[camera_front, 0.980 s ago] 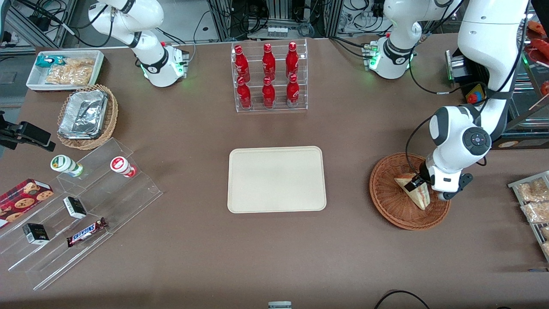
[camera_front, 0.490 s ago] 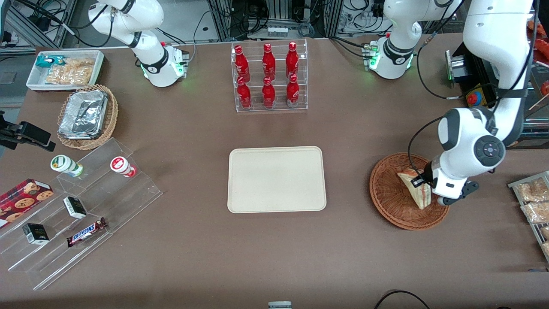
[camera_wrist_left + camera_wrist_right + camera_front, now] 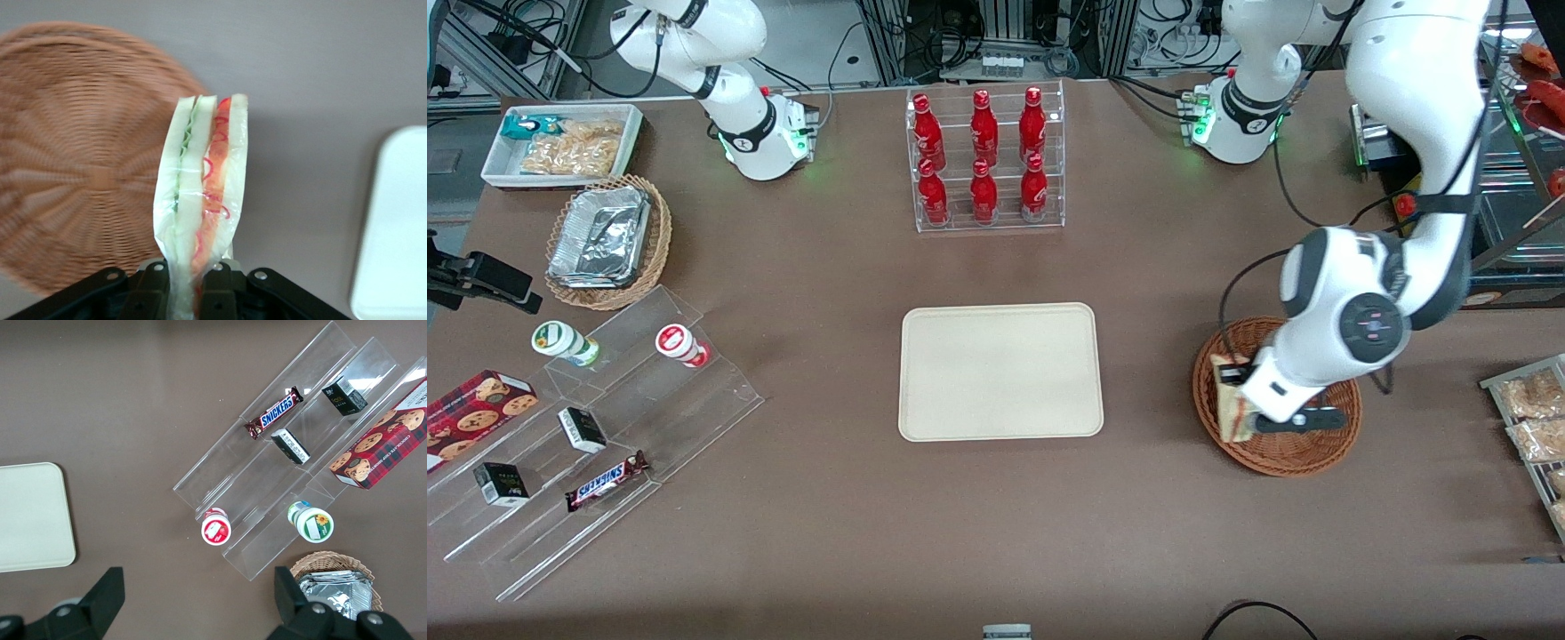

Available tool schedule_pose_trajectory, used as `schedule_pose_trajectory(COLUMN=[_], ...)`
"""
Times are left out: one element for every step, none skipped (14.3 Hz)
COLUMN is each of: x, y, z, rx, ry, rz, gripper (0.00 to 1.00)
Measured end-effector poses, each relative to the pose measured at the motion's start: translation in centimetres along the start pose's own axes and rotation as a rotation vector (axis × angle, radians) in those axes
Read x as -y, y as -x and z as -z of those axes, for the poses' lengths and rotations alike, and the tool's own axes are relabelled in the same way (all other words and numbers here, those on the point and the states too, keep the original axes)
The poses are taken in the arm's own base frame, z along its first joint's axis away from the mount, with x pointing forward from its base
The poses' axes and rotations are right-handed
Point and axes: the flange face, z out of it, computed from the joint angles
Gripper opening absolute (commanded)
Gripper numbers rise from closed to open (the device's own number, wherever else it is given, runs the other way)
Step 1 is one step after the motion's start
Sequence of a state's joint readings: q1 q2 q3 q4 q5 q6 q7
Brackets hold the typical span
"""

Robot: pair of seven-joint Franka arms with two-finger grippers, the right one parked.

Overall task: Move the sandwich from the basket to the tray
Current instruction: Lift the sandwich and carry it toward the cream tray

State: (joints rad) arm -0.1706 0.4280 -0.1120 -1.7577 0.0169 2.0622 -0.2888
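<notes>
My gripper (image 3: 1234,391) hangs over the edge of the basket (image 3: 1303,449) that faces the tray, and my two fingers (image 3: 155,293) are pinched tight on the wrapped sandwich (image 3: 200,200). I hold it by one end, so the wedge stands out from my fingertips with its green and red layers showing edge-on through the clear film. In the wrist view the sandwich is lifted off the wicker; the basket's woven floor (image 3: 87,173) lies bare underneath it, and part of the wedge already hangs out past the rim over brown table (image 3: 313,80).

The tray (image 3: 1000,372) sits flat in the middle of the table, well apart from the basket, with only open tabletop between the two. A corner of its pale rim (image 3: 393,220) shows in my wrist view. Farther from the front camera than the tray stands a clear rack of red bottles (image 3: 984,156). Toward the parked arm's end lie the stepped acrylic shelf (image 3: 596,444) with a Snickers bar (image 3: 606,480), a cookie box (image 3: 476,413), and a tan basket of foil containers (image 3: 605,240). Just beside my basket, at my own end, bagged snacks (image 3: 1529,413) lie on a rack.
</notes>
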Motion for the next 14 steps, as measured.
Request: schedule_pose_trajectory(x=[-2.7, -5.8, -8.8, -12.1, -15.2, -18.1, -20.6, -22.7, -24.8, -26.6, -28.2, -29.5, -30.6, -31.5], y=[0.3, 0.8, 1.4, 2.1, 2.8, 3.6, 4.3, 5.1, 5.9, 6.7, 7.4, 7.8, 8.1, 8.3], z=[-0.6, -1.2, -1.6, -2.1, -2.5, -3.0, -3.5, -4.0, -4.5, -5.1, -5.7, -6.2, -6.6, -7.0], rx=[0.004, 0.006, 0.004, 0.001, -0.003, -0.008, -0.010, -0.012, -0.012, -0.013, -0.013, -0.013, -0.012, -0.006], ry=[-0.004, -0.007, -0.010, -0.011, -0.012, -0.011, -0.011, -0.011, -0.012, -0.012, -0.013, -0.011, -0.005, 0.006], rz=[-0.008, -0.001, 0.004, 0.010, 0.019, 0.029, 0.038, 0.045, 0.049, 0.049, 0.052, 0.055, 0.058, 0.061], gripper=[0.00, 0.00, 0.00, 0.00, 0.00, 0.00, 0.00, 0.00, 0.00, 0.00, 0.00, 0.00, 0.00, 0.00])
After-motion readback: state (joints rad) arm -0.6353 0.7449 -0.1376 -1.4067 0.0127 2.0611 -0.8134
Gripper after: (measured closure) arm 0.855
